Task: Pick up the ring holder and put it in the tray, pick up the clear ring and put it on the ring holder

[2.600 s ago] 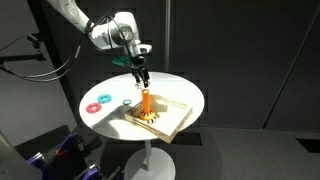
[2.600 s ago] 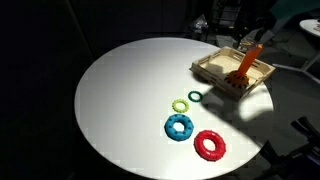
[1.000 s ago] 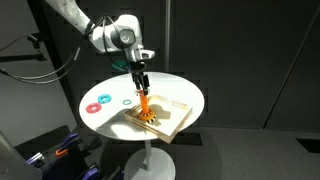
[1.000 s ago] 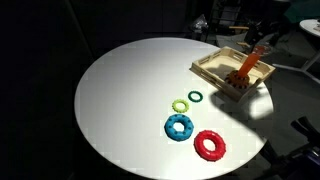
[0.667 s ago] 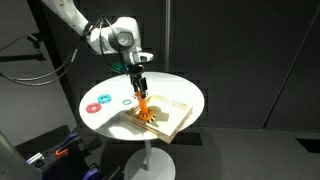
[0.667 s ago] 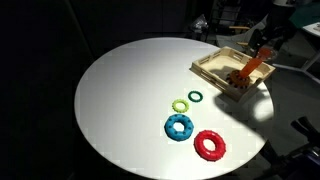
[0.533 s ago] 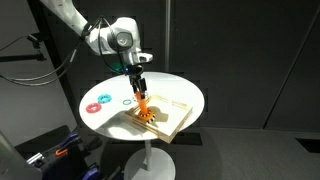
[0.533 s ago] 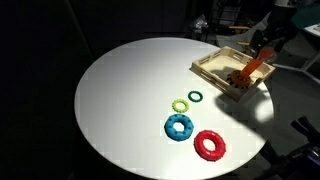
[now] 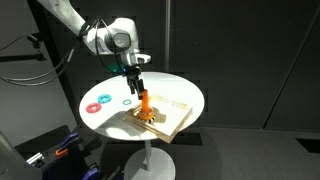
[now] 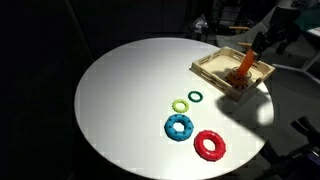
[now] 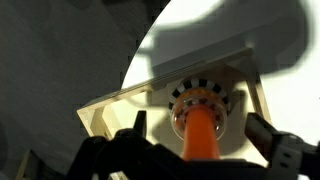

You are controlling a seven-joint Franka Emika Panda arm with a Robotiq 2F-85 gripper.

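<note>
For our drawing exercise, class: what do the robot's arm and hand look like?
The arm is white, built of rounded, glossy segments with darker joints. Its hand is black, and the wrist view shows two dark fingers.

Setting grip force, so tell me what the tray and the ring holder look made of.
The tray: pale matte wood, likely; flat tan boards with thin raised sides. The ring holder: smooth bright orange peg, probably plastic; tan base with dark teeth, material unclear.

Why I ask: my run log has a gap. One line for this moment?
ring holder: standing in tray, clear ring on it | end effector: open, above ring holder
</note>
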